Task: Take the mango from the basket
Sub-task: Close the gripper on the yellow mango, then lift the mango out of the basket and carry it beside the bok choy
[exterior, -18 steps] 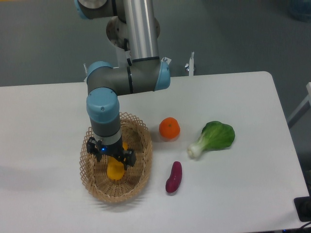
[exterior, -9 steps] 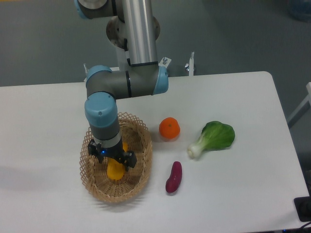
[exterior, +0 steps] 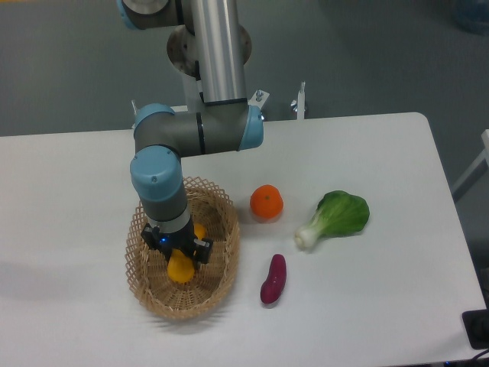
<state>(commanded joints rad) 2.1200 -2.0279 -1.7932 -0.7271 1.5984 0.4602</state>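
One smooth oblong mango [exterior: 182, 265], woven basket [exterior: 221, 229]

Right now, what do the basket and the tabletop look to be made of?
The basket looks like woven wicker or a similar plant fibre, light tan and matte: crossing strands and an open lattice rim show. The tabletop looks like a smooth white laminate or painted board with a soft sheen and rounded corners; the exact material cannot be told.
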